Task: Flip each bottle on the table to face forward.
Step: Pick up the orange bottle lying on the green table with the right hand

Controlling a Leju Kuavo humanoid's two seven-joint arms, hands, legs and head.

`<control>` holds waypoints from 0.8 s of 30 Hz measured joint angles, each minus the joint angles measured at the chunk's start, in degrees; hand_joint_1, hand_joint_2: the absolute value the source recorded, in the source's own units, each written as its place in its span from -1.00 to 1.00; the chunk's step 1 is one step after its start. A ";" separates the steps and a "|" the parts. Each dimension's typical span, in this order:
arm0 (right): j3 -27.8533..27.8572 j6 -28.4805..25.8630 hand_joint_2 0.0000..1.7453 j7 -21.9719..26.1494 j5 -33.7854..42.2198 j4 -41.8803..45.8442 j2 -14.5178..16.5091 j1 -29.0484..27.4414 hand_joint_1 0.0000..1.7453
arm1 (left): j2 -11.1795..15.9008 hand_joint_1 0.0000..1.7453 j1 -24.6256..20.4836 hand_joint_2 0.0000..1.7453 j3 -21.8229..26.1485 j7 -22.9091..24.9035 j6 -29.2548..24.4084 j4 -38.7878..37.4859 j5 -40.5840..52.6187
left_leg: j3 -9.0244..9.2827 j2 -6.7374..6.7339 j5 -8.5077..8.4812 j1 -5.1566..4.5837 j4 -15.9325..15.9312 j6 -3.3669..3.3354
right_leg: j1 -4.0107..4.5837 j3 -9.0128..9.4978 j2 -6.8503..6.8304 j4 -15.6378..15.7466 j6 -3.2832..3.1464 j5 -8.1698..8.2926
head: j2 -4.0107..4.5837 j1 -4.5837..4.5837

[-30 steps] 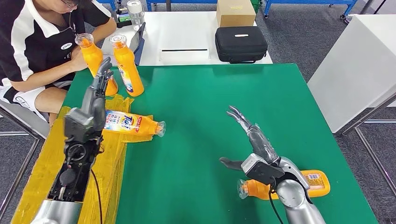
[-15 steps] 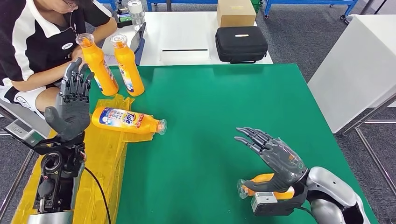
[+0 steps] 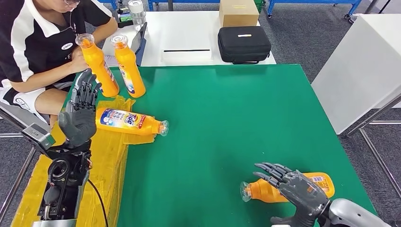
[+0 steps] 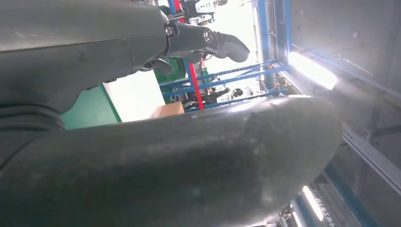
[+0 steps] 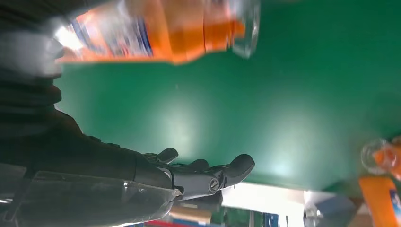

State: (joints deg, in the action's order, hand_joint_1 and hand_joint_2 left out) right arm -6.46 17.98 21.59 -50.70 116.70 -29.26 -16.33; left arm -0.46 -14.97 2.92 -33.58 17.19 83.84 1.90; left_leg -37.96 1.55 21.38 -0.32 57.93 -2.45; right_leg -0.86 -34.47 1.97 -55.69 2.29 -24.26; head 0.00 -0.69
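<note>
An orange detergent bottle [image 3: 128,121] lies on its side at the table's left, label up, cap toward the middle. My left hand [image 3: 79,112] is raised just left of it, fingers spread and empty; the fingers [image 4: 208,40] also show in the left wrist view. A second orange bottle [image 3: 264,190] lies near the front right edge, cap pointing left. My right hand [image 3: 293,189] hovers in front of it with fingers apart, holding nothing. The right wrist view shows this bottle [image 5: 156,28] blurred beyond the empty fingers [image 5: 208,176]. Two more orange bottles [image 3: 128,61] stand upright at the back left.
A person sits at the back left with a hand on the left upright bottle [image 3: 97,62]. A yellow plastic sheet [image 3: 106,156] covers the table's left edge. Behind the green table [image 3: 227,109] stands a white table with a black case [image 3: 243,43] and a cardboard box [image 3: 238,13].
My right hand has dropped back toward the front edge, down beside the right bottle. My left hand turned palm-out, then shifted right, closer to the lying bottle.
</note>
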 joint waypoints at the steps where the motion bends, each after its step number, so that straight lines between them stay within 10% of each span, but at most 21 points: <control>1: 0.15 0.16 1.00 -0.38 -0.05 0.18 -0.18 -0.78 -1.00 | 0.02 -1.00 0.03 -1.00 -0.12 0.04 -0.16 -0.09 -0.04 | 0.01 -0.02 0.00 0.00 0.00 0.00 | 0.00 -0.01 0.01 0.00 0.00 0.00 | 0.00 0.00; 9: 2.18 -0.85 1.00 -4.35 -0.85 -1.05 -2.89 -3.95 -1.00 | 0.28 -1.00 2.48 -1.00 -0.45 0.60 -1.58 0.04 -0.87 | 0.03 -0.07 0.00 0.00 0.00 0.00 | 0.00 0.00 0.05 0.00 -0.01 0.00 | 0.00 0.00; 24: 2.50 -10.35 1.00 -14.53 -16.75 -17.56 3.24 1.27 -1.00 | -0.56 -1.00 5.56 -1.00 -0.43 1.30 -2.65 0.75 0.58 | 0.03 -0.05 -0.02 0.00 0.00 -0.01 | 0.00 0.01 0.04 0.00 0.00 0.00 | 0.00 0.00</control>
State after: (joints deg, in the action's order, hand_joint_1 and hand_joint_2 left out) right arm -3.96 7.63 7.06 -67.45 99.14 -26.02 -15.06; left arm -1.03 -9.41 2.49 -32.28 14.54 84.59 2.48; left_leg -37.93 1.51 21.36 -0.32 57.93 -2.46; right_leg -0.86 -34.46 2.01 -55.69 2.29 -24.26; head 0.00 -0.69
